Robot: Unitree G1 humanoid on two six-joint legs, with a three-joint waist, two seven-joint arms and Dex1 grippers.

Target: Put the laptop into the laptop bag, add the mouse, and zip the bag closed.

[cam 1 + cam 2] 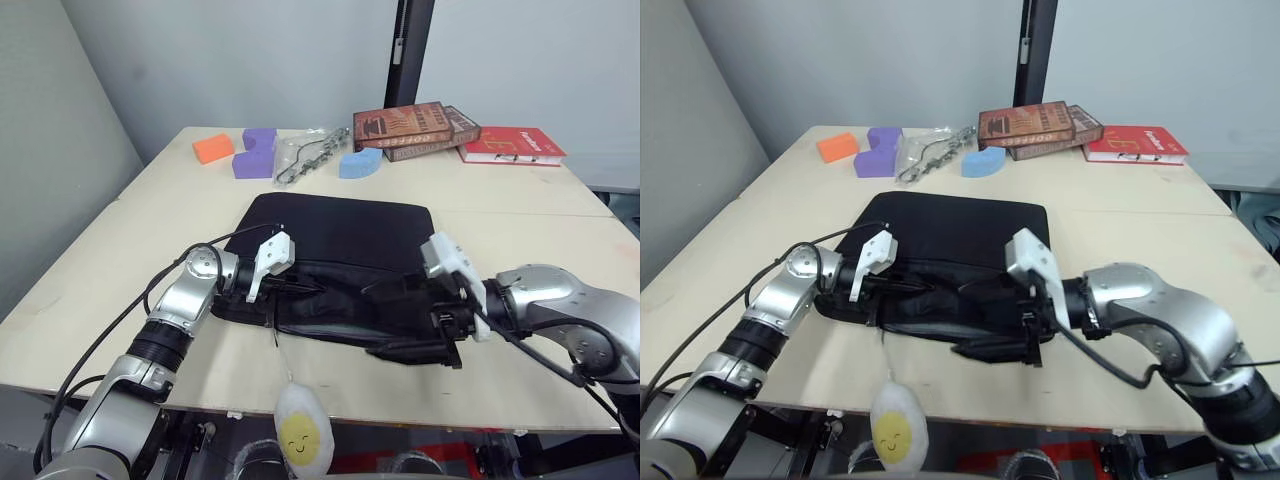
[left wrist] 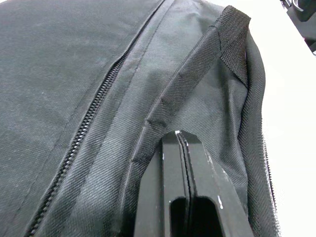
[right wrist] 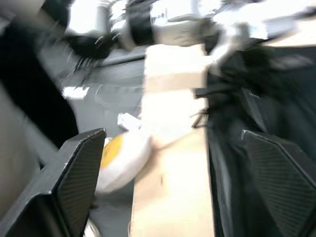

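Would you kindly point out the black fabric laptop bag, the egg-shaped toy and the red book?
Black fabric laptop bag (image 1: pixel 340 222): left eye view, flat top panel.
White egg-shaped toy (image 1: pixel 303 438): left eye view, yellow face.
Red book (image 1: pixel 512 145): left eye view, cover.

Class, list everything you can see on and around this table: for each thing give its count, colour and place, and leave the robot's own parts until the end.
laptop bag: one, black, flat on the near middle of the table.
table: one, pale wood.
books: three, two brown and one red, far right of the table.
foam blocks: one orange, two purple, one blue, far left.
metal chain in clear plastic: one, silver, between the blocks.
egg-shaped soft toy: one, white with a yellow face, hanging below the near table edge.
left gripper: one, black fingers, shut on the bag's near left edge.
right gripper: one, black fingers, open by the bag's near right edge.
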